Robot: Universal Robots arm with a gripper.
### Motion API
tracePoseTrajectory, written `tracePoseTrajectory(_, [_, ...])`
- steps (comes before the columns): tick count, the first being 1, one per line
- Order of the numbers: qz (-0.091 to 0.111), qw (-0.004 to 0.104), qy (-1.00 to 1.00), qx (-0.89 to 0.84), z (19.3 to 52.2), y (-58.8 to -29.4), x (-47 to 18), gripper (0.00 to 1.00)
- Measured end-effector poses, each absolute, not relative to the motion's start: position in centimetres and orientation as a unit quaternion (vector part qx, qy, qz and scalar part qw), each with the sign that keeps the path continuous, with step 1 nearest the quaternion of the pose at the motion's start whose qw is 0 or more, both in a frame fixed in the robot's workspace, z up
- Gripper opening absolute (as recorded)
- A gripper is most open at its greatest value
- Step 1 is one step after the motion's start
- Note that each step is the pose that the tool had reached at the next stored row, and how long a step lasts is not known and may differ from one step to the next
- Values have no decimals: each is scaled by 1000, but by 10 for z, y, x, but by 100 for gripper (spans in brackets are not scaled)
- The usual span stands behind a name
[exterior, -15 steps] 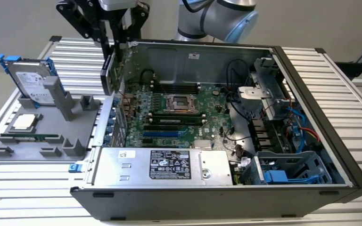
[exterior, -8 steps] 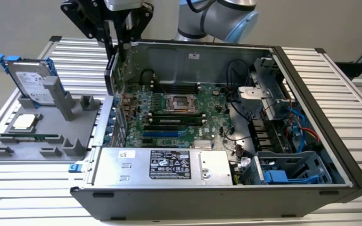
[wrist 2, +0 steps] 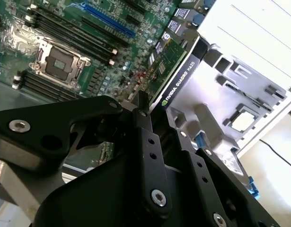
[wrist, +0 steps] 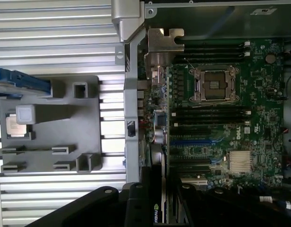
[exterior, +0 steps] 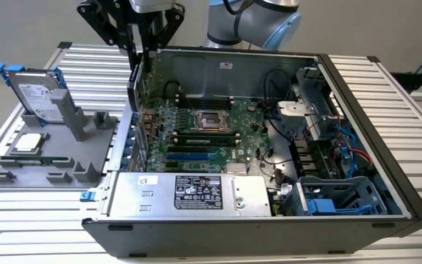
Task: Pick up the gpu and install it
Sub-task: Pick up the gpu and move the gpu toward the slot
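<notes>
Just inside the case (exterior: pixel 233 239) wall that faces the grey fixture (wrist: pixel 79 127), the gpu (wrist 2: pixel 173 71) hangs on edge from my end effector (wrist 2: pixel 152 106). The fingers (wrist 2: pixel 144 120) are clenched near the middle of the card. Its silver bracket (wrist: pixel 162 45) is at the far end, with the card held roughly level.

Position: the card is above the edge of the motherboard (exterior: pixel 196 137), close beside the case wall. It is clear of the expansion slots, blue slot (wrist: pixel 192 141) included. Not seated; its gold edge is not in any slot as far as I can see.

State of the case: CPU socket (wrist: pixel 216 85) empty. No other card is in the slot area.

Risks, my judgement:
- The bracket is very near the case wall. A small sideways error could hook it on the wall's lip and twist the card in my grip.
- I hold the card near its middle only. Any contact at the bracket end has long leverage, so the card may pivot or slip.
- If the card meets a slot tilted, the edge could jam or scrape the parts standing on the motherboard beside it.
- Pressing down while misaligned could flex the motherboard.
</notes>
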State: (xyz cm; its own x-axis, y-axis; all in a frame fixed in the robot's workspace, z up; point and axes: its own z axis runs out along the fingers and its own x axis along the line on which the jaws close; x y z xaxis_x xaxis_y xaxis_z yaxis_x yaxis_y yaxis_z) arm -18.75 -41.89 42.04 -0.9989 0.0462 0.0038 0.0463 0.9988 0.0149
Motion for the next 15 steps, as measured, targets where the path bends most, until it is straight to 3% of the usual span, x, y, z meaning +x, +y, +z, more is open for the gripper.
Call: tracePoseTrajectory(15, [-7, 2, -1000, -23, 420, -419, -169, 0])
